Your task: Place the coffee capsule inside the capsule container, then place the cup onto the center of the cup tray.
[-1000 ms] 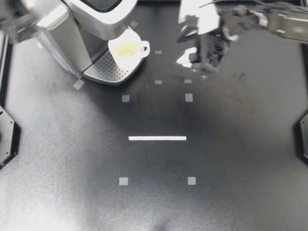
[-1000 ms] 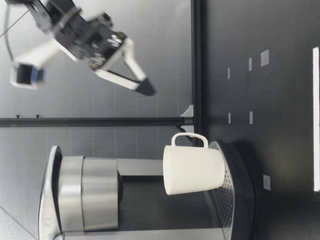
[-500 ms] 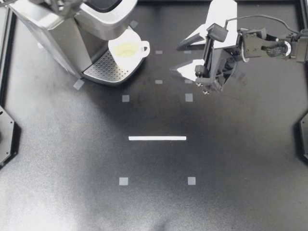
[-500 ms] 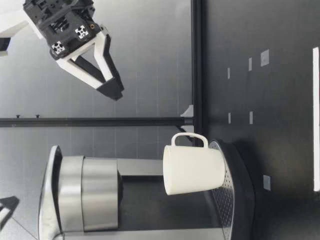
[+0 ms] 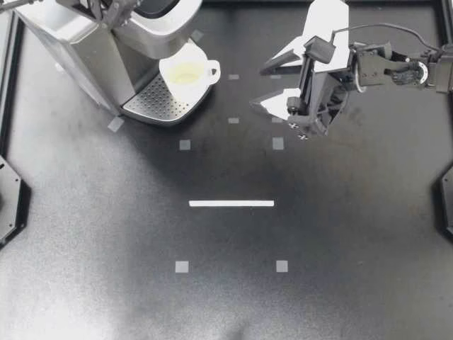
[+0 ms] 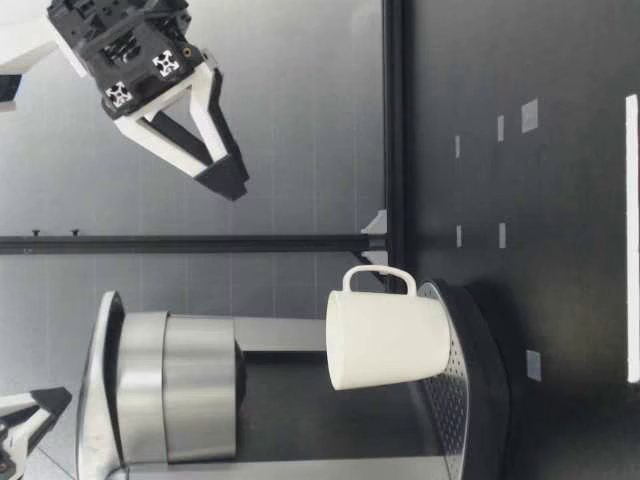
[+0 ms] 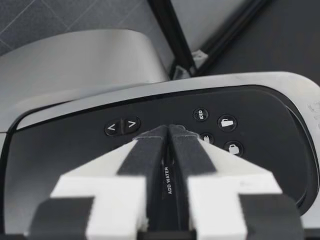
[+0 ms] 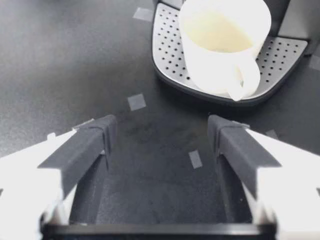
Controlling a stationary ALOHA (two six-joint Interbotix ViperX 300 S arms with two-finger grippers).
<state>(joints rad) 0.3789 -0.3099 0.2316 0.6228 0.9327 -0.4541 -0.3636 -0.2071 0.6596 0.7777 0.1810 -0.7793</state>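
Top view: white cup [image 5: 188, 73] on tray [image 5: 152, 103].

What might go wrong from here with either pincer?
1. My left pincer is shut, tips just over the control buttons; drifting down, it may press the wrong one.
2. The cup stands with its handle by the tray rim, facing my open right pincer; a careless advance might knock it off.

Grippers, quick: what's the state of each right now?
Left gripper: shut, empty, over the black control panel of the silver coffee machine.
Right gripper: open, empty, above the black table.
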